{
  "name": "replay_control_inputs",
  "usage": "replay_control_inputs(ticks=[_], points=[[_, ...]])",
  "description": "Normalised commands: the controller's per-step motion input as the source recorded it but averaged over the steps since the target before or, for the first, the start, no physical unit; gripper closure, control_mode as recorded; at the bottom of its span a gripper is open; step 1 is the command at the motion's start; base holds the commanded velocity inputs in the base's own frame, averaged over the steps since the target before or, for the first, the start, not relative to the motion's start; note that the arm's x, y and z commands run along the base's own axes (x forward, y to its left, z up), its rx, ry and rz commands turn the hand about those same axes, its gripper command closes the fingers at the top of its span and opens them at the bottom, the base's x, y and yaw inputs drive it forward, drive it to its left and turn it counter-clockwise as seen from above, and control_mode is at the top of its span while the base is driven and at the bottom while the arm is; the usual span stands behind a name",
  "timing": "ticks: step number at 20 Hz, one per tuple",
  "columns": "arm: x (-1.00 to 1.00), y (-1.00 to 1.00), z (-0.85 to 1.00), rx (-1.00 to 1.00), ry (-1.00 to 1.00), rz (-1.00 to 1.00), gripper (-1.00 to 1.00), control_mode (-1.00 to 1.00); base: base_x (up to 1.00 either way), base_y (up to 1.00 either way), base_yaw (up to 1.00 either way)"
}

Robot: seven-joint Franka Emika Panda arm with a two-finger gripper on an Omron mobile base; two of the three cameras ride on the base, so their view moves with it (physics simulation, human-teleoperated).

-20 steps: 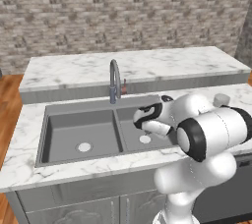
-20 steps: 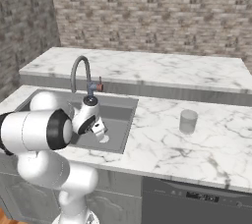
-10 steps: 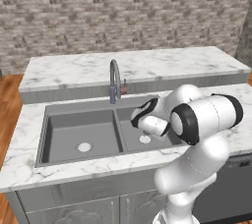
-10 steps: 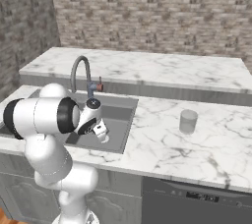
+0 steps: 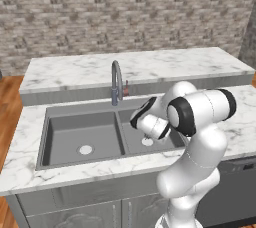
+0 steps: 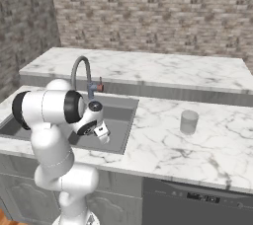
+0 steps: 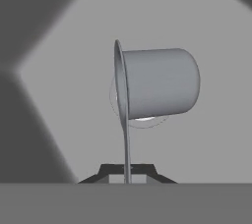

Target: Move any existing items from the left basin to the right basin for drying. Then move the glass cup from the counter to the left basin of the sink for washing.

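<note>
gripper [image 7: 127,174] pinched tight on the thin handle of a grey cup [image 7: 157,83], held sideways over the drain of the right basin [image 5: 150,134]. same gripper [image 6: 102,132] low above the sink's near edge in the right base view. left basin [image 5: 82,134] just beside, under the faucet [image 5: 116,79]. glass cup [image 6: 189,122] upright on the marble surface [image 6: 197,145], well apart to the right of the sink.
</note>
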Motion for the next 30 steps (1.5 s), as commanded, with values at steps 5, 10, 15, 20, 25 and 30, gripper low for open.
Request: replay_control_inputs(ticks=[5, 10, 15, 20, 25, 30], points=[[0.06, 0.0, -0.13, 0.0, 0.0, 0.0, 1.0, -1.0, 0.0, 0.0, 0.0], [0.05, 0.0, -0.09, 0.0, 0.0, 0.0, 1.0, -1.0, 0.0, 0.0, 0.0], [0.09, 0.0, -0.11, 0.0, 0.0, 0.0, 1.0, -1.0, 0.0, 0.0, 0.0], [0.12, 0.0, -0.12, 0.0, 0.0, 0.0, 1.0, -1.0, 0.0, 0.0, 0.0], [0.12, 0.0, -0.14, 0.0, 0.0, 0.0, 1.0, -1.0, 0.0, 0.0, 0.0], [0.13, 0.0, -0.19, 0.0, 0.0, 0.0, 1.0, -1.0, 0.0, 0.0, 0.0]])
